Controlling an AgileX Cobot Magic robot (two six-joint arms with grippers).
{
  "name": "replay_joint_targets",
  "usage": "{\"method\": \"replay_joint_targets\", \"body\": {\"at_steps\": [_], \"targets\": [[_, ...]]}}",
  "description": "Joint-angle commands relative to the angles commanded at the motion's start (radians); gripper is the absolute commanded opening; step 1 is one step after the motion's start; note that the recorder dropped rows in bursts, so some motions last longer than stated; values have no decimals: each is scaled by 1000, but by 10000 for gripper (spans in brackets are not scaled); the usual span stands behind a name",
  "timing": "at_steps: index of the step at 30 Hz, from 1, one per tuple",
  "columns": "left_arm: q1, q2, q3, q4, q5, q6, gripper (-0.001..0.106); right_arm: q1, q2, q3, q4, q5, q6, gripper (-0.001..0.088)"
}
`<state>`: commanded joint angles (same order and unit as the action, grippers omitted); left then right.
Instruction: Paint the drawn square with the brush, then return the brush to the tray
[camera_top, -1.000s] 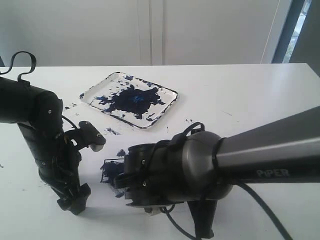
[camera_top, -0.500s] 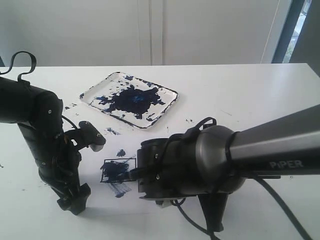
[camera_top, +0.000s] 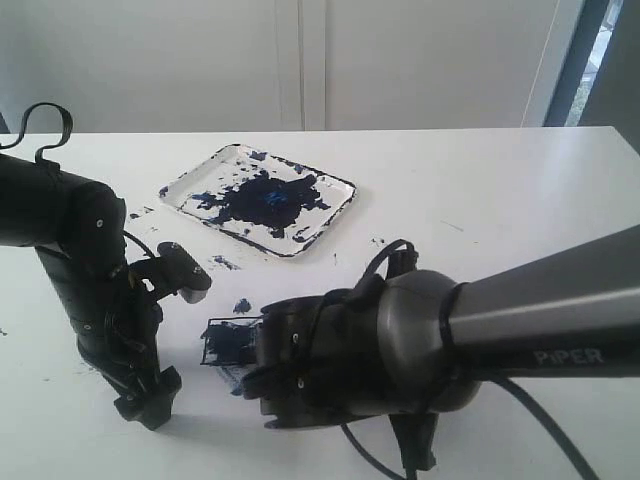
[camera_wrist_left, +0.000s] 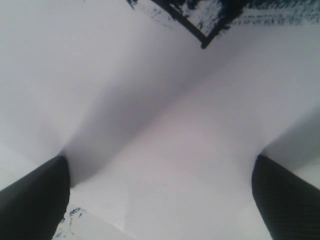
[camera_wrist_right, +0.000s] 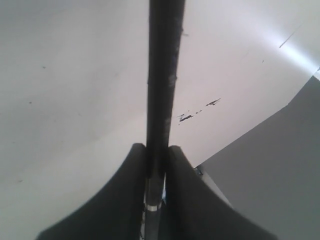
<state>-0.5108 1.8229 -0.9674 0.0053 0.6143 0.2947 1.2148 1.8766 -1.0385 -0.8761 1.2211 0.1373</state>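
Your left arm (camera_top: 90, 290) is glossy black, with a looped black cable (camera_top: 45, 118). Your right arm (camera_top: 500, 320) is a thick dark-grey tube lettered PiPER (camera_top: 565, 356), dotted with small bright screws (camera_top: 297, 340). Your left tool (camera_wrist_left: 160, 160) has matte black fingers (camera_wrist_left: 35, 200).

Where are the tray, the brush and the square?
tray (camera_top: 332, 194): exterior view, bare white part near its right corner.
brush (camera_wrist_right: 162, 75): right wrist view, middle of the black shaft.
square (camera_top: 228, 342): exterior view, blue-painted inside.
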Motion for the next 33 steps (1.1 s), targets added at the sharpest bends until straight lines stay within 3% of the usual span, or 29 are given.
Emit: {"method": "replay_joint_targets", "body": {"at_steps": [7, 17, 27, 33], "targets": [[0, 0, 0, 0, 0, 0, 985, 0, -2, 4, -86, 0, 0, 0], [0, 0, 0, -5, -2, -2, 985, -2, -2, 86, -427, 0, 91, 0], [0, 0, 0, -5, -2, -4, 985, -26, -2, 214, -564, 0, 218, 0], [0, 0, 0, -5, -2, -6, 985, -29, -2, 225, -636, 0, 278, 0]]}}
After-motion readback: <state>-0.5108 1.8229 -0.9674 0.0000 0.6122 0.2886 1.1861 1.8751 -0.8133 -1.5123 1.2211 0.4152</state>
